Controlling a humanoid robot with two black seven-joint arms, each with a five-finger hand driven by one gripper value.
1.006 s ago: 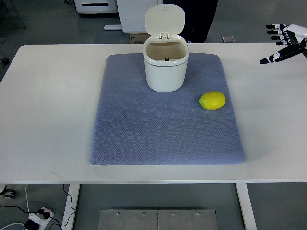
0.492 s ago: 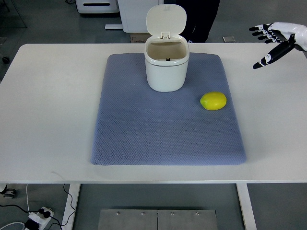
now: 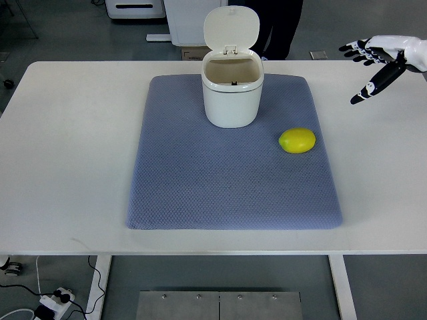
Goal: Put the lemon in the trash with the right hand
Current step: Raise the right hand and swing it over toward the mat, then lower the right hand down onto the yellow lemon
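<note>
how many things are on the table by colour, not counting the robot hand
yellow: 1, the lemon
cream white: 1, the trash bin with its lid flipped open
grey-blue: 1, the mat under both
total: 3

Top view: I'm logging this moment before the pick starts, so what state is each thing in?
White plastic trash bin: upright on the mat, lid flipped open.
Yellow lemon: lying on the mat right of the bin, not held.
Blue-grey quilted mat: flat on the white table.
Right hand: above the table's far right corner, fingers spread, holding nothing.
</note>
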